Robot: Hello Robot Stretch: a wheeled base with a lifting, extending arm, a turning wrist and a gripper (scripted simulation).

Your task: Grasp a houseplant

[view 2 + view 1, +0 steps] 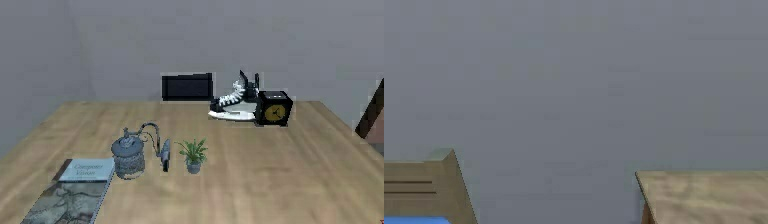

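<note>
The houseplant [193, 156] is seen upright on the table [300, 170], judged straight out along the arm's reach, slightly frontward. The gripper's state cannot be told.

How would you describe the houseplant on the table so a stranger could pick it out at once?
Start at the big wooden table. Left of its middle, three small things stand in a row: a round grey vessel, a small bluish object and the houseplant. The houseplant is the rightmost, and the only one with spiky green leaves in a pot.
</note>
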